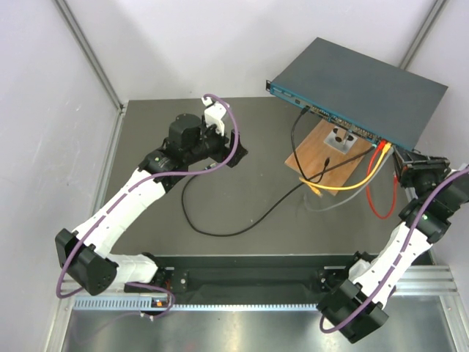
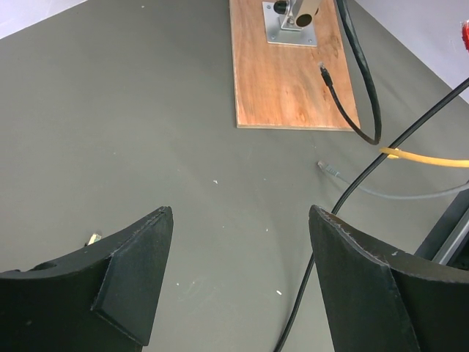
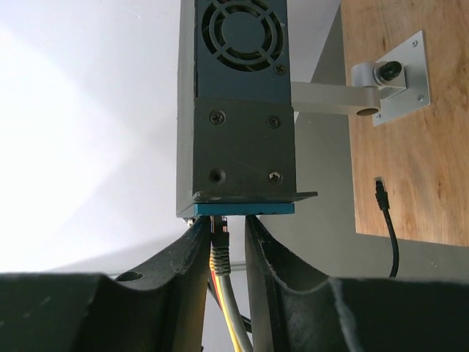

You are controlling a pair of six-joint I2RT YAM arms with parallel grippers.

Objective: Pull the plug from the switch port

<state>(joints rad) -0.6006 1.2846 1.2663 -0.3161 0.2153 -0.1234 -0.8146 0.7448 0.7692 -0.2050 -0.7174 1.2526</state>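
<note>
Switch (image 1: 359, 84): far right, raised over the wooden board (image 1: 322, 158).
Right gripper (image 3: 227, 224): fingers narrow, flanking a plug (image 3: 220, 233) at the switch's end; grip unclear.
Left gripper (image 2: 240, 213): fingers spread above the table (image 2: 110, 110).

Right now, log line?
right gripper: jaws straddling plug at switch, grip unclear | left gripper: jaws open, above table | plug: seated

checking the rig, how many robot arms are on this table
2: the left arm reaches over the table's middle; the right arm reaches the switch's right end. None seems hidden.
</note>
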